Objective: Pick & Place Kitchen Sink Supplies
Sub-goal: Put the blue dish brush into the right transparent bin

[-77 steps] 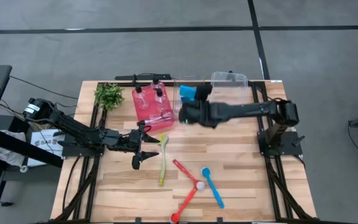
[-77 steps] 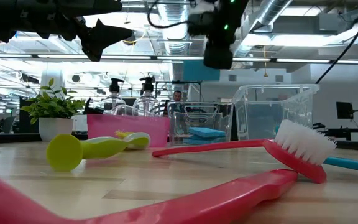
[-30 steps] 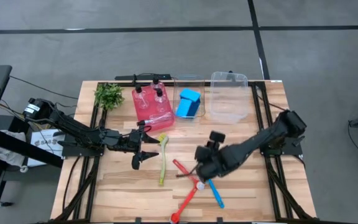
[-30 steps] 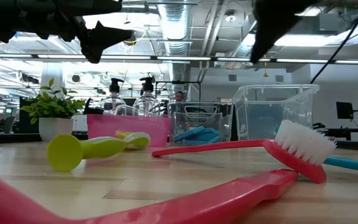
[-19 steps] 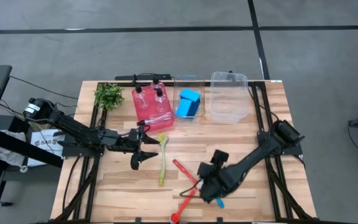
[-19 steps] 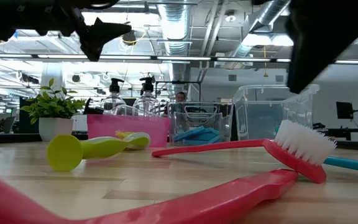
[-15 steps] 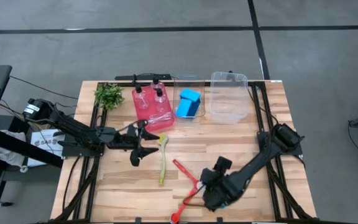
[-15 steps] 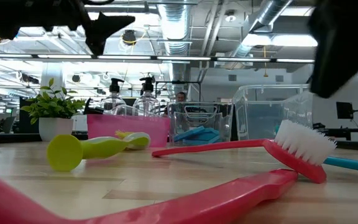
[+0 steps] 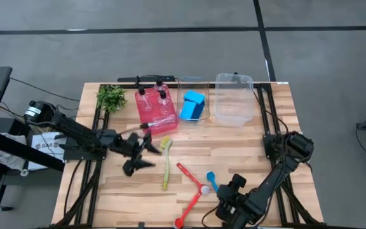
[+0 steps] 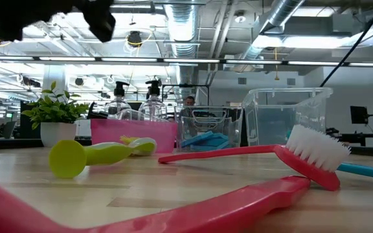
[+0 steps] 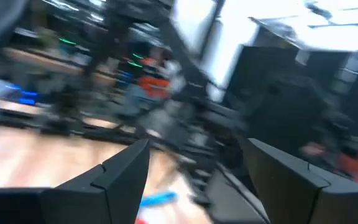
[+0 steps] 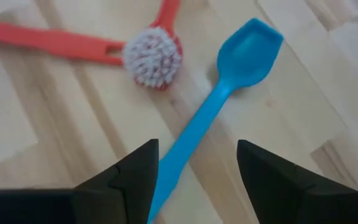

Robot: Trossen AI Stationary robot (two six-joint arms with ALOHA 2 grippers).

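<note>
the right gripper (image 9: pixel 229 213) has swung from the far bins down to the near edge of the table (image 9: pixel 126 191), and now hangs over the handle of the blue spoon (image 9: pixel 216 188). its jaws are apart and hold nothing; the blue sponge (image 9: pixel 192 105) it was carrying over the bins a moment ago now lies in the small clear bin (image 9: pixel 194 84). so that sponge looks placed, and the blue spoon is probably the next pick. the left gripper (image 9: pixel 137 152) has turned a little beside the green brush (image 9: pixel 166 163), at mid-table left; its jaws are apart and empty too.

where the supplies are: two bottles (image 9: pixel 152 95) stand in the red bin (image 9: pixel 155 108) at the far side. the green brush, two red brushes (image 9: pixel 189 184) and the blue spoon lie loose on the near half of the table. the big clear bin (image 9: pixel 234 98) at far right looks empty.

the high view gives the whole layout but hides most of the blue spoon's handle under the right arm. the right wrist view shows the blue spoon (image 12: pixel 210 118) running between the open fingers (image 12: pixel 132 168), with a red brush's bristle head (image 12: pixel 152 58) just beside it. the low view shows neither gripper clearly, but shows the bottles (image 10: pixel 135 97) upright and a red brush (image 10: pixel 264 155) lying flat. the left wrist view is too smeared to read beyond its spread fingers (image 11: pixel 120 168).
</note>
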